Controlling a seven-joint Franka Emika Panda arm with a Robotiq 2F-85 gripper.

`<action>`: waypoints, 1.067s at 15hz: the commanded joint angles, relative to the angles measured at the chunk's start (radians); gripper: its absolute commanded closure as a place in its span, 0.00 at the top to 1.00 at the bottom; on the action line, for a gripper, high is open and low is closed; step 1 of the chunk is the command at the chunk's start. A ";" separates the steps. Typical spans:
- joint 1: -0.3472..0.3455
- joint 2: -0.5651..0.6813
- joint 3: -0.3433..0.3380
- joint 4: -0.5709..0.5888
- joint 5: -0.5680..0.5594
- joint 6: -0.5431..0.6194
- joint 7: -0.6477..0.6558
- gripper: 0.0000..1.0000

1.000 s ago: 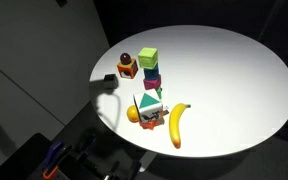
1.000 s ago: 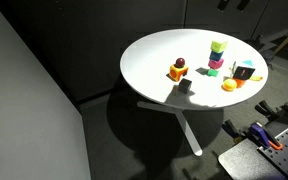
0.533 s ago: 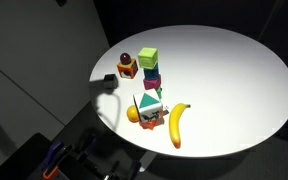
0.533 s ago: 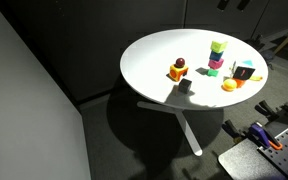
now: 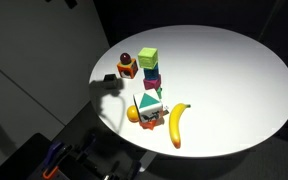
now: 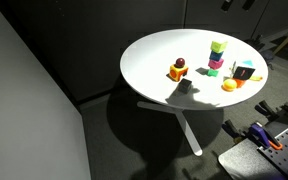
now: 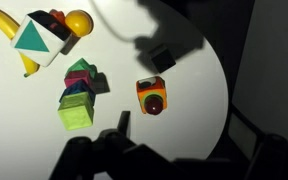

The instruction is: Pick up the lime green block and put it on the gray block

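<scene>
The lime green block (image 5: 147, 57) lies at the top of a short stack of coloured blocks on the white round table (image 5: 224, 70). It also shows in an exterior view (image 6: 217, 46) and in the wrist view (image 7: 76, 115). The gray block (image 5: 108, 83) sits alone near the table edge, in shadow, and shows in an exterior view (image 6: 184, 86) and the wrist view (image 7: 158, 58). My gripper (image 7: 184, 140) hangs high above the table, open and empty, and barely shows at the top edge of both exterior views (image 5: 66, 3) (image 6: 236, 4).
An orange-red block with a dark round top (image 5: 127, 66) stands between the gray block and the stack. A magenta block (image 5: 151, 72), a white block with a green triangle on it, an orange (image 5: 134, 114) and a banana (image 5: 177, 124) lie nearby.
The gripper has shifted slightly at the top of the exterior views, and its shadow near the gray block has moved a little. The blocks have not moved.
</scene>
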 commanded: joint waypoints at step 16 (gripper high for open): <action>-0.114 0.162 -0.054 0.128 -0.234 -0.137 0.009 1.00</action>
